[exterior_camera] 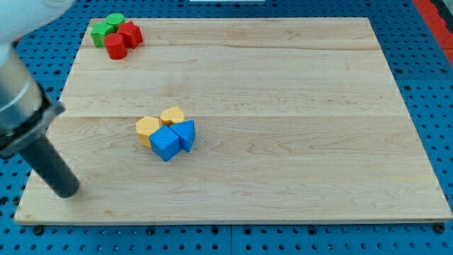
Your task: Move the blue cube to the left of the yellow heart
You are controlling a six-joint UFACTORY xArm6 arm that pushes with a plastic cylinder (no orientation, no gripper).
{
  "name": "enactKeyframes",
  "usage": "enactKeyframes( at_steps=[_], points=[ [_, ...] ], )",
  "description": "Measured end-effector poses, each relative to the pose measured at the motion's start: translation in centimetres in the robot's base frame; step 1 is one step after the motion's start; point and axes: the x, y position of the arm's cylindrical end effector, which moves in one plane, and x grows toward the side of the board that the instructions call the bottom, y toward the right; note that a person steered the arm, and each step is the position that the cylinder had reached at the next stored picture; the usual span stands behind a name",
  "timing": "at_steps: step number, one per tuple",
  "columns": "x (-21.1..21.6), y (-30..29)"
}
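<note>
My tip (66,191) rested near the desk's (283,85) lower-left corner, well apart from the blue cube (165,144). Cube touched the yellow heart (148,129). No claw fitted; nothing held.

my tip (66,190) sits low at the view's left, the dark rod slanting up-left from it.

single raised view, angled down, whole wooden board (283,85)
</note>
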Motion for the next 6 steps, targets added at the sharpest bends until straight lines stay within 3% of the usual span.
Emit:
enactKeyframes(
  at_steps=[3, 4, 5, 6],
  points=[
    [0.3, 1.7],
    [-1.0, 11.2],
    [-3.8, 14.8],
    [-5.9, 13.1]
  ],
)
